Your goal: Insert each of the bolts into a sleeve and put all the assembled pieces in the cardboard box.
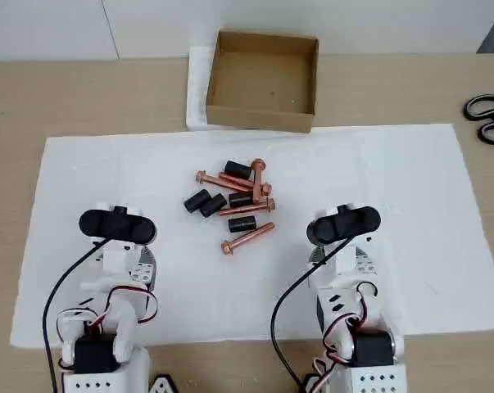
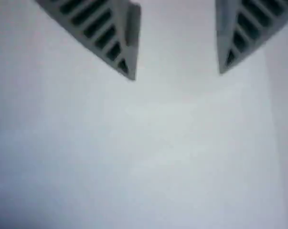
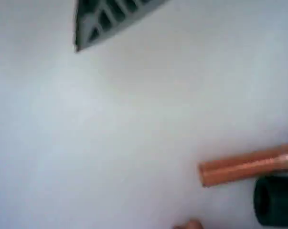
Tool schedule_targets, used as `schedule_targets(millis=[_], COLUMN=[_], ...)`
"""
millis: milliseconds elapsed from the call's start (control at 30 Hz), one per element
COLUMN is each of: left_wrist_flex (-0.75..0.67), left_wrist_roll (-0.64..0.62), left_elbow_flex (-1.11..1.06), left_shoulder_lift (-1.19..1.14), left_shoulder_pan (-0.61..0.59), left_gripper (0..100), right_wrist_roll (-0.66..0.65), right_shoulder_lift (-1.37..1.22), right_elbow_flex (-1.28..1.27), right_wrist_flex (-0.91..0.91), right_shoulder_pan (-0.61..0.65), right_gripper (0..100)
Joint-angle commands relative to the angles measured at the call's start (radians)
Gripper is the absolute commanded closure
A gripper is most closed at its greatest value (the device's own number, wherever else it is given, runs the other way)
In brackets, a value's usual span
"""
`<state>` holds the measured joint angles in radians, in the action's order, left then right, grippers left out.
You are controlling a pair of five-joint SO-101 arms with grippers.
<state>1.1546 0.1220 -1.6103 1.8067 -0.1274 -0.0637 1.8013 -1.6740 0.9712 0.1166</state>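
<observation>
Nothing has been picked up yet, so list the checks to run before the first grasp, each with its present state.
1. Left gripper open and empty: ok.
2. Cardboard box upright, top open, no pieces inside: ok.
3. Bolts and sleeves all on the white sheet: ok.
4. Bolts lying singly: not ok, several cross in the pile.
5. Nearest bolt uncovered at the pile's near edge: ok.
6. Any bolt already sleeved: cannot tell.

The bolts (image 1: 248,237) look like copper-toned metal with a slight sheen, the sleeves (image 1: 197,201) like matt black plastic. The cardboard box (image 1: 259,119) is plain matt brown; a smooth white paper sheet (image 1: 410,196) covers the pale wood-grain counter (image 1: 83,98).
</observation>
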Motion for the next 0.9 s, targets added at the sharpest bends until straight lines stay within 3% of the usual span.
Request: schedule_targets(millis=[0,300,600,767,867], left_wrist_flex=[0.003,-0.055,-0.143,-0.104,-0.107], left_wrist_roll=[0.006,0.006,0.000,-0.006,-0.078], left_elbow_flex=[0.004,0.013,0.214,0.334,0.426], left_shoulder_lift=[0.012,0.011,0.006,-0.008,-0.124], left_shoulder_pan=[0.008,0.032,-0.180,-0.196,-0.199], left_gripper=[89,89,89,89,89], right_wrist_roll=[-0.002,-0.006,-0.008,-0.006,-0.028], right_shoulder_lift=[0.013,0.013,0.010,0.005,-0.024], right_elbow_flex=[-0.003,0.014,0.373,0.552,0.588], right_wrist_flex=[-0.021,-0.082,-0.200,-0.206,-0.225], right_shoulder_pan=[0.002,-0.058,-0.338,-0.343,-0.308], right_gripper=[84.7,84.7,84.7,84.7,84.7])
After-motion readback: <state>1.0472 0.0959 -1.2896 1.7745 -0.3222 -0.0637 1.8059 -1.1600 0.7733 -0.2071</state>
